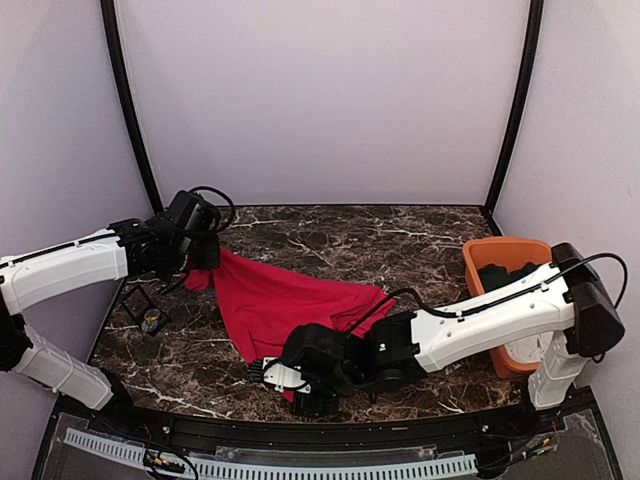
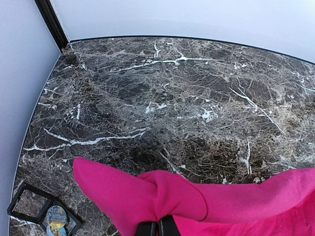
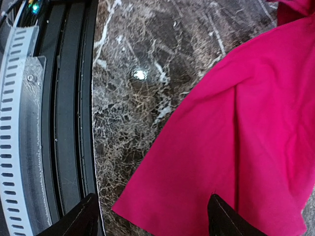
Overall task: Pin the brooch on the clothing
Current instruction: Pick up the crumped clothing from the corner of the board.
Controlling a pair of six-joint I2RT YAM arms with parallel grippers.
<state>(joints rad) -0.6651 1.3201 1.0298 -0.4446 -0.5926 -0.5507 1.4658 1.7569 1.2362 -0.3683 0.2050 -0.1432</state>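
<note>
Honestly, this one's barely out of the gate. From the top camera, the bright red soft-fabric T-shirt [image 1: 285,300] is sprawled across the middle of the dark marble counter [image 1: 400,240]. It runs from roughly 10 o'clock down to 6 o'clock, rumpled rather than spread flat. The left claw [image 2: 158,227] is pinched tight on a bunched fold at the 10 o'clock end, and that end looks lifted off the counter a bit. The right claw [image 3: 152,221] is down at the 6 o'clock end with its fingers spread wide over the shirt's near edge. It's gripping nothing as far as I can see; the fabric just lies flat under it.

As for the pin, there's a small black square tray [image 1: 150,318] at about 8 o'clock, right by the left wall. It has a little round blue-and-yellow thing [image 2: 56,219] in it. My guess is that's the brooch, but it's too small to say for sure. Either way, neither claw is touching it.

Over at 3 o'clock sits an orange plastic basket [image 1: 500,243] with a dark green garment [image 1: 505,275] in it, which isn't part of this job.

So what's done? Nothing you could tick off; the shirt's on the counter with one arm holding it. What's left is flattening the shirt, fetching the brooch and getting it pinned through the fabric.
</note>
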